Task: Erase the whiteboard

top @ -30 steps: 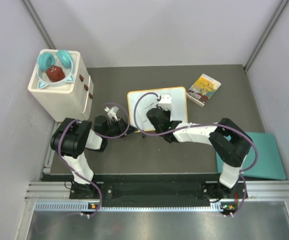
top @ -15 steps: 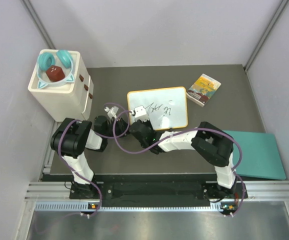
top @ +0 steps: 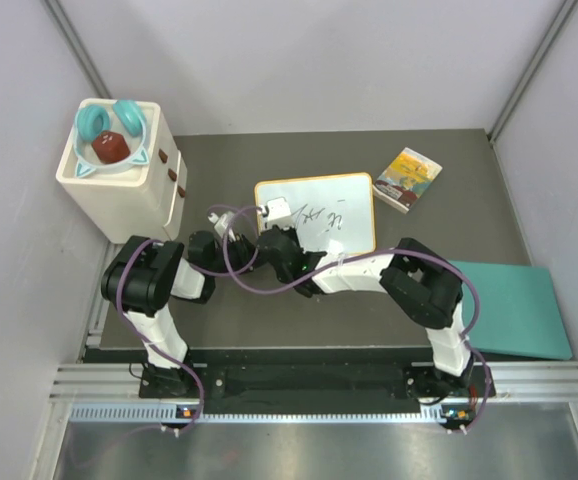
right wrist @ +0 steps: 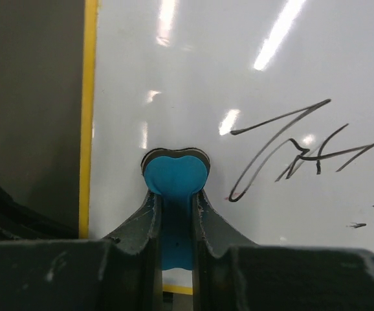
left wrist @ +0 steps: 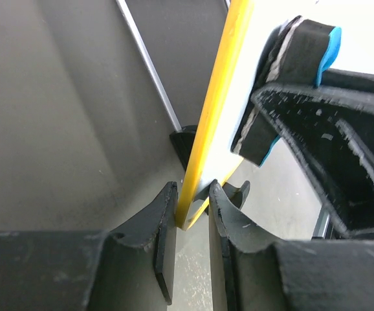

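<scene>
Both arms [top: 369,270] fold inward, jaws pinching whiteboard [top: 354,198] edge and blue eraser [right wrist: 174,178].

A cream cabinet [top: 117,192] stands at the far left corner of the dark grey tabletop [top: 449,215]. Its right side carries three small brown knobs [top: 176,173] in a row. On top of the cabinet sit teal headphones [top: 129,117] and a dark red object [top: 110,147], the red object lying between the ear cups. What the red object is cannot be told.

A yellow book [top: 408,179] lies flat near the far right corner, turned at an angle to the table edges. A teal mat [top: 514,310] lies flat at the right edge, toward the near right corner. A metal rail [top: 309,385] runs along the near edge.
</scene>
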`<state>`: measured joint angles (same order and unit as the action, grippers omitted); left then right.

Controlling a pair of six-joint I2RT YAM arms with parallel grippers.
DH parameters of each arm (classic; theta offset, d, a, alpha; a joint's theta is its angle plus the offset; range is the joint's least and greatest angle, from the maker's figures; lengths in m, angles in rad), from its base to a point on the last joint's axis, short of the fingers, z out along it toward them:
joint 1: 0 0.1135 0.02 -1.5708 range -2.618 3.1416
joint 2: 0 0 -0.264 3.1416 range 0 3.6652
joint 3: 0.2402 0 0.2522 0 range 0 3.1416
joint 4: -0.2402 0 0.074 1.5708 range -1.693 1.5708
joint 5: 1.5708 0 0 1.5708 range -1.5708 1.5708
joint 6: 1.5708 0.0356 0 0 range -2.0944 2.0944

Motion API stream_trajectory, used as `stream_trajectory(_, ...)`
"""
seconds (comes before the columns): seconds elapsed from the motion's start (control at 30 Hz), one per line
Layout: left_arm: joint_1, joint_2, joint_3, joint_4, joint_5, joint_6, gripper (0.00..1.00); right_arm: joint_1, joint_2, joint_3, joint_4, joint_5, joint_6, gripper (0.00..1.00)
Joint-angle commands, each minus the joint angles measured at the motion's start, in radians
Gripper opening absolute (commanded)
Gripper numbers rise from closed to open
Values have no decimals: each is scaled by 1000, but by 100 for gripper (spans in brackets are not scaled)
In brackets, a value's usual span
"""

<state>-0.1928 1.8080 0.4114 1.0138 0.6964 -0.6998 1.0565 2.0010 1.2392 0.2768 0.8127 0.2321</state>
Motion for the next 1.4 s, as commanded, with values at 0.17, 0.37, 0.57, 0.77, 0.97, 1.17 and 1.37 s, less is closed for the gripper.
stream_trajectory(0.17,3,10,-5,-116,-133,63,0,-187,-112,-145,-194,59,280,0)
stream_trajectory(0.37,3,13,1,-129,-133,65,0,-220,-171,-213,-275,66,429,0)
stream_trajectory(0.57,-4,11,9,-149,-136,77,0,-331,-228,-248,-376,-23,607,0)
stream_trajectory(0.77,-5,10,13,-155,-138,82,0,-401,-272,-294,-403,-66,678,0)
stream_trajectory(0.97,-5,10,15,-156,-136,82,0,-401,-249,-274,-427,-60,710,0)
stream_trajectory(1.17,-7,8,13,-170,-158,77,0,-400,-243,-273,-490,-84,808,0)
stream_trajectory(1.37,-7,7,13,-176,-175,72,0,-382,-275,-313,-515,-121,871,0)
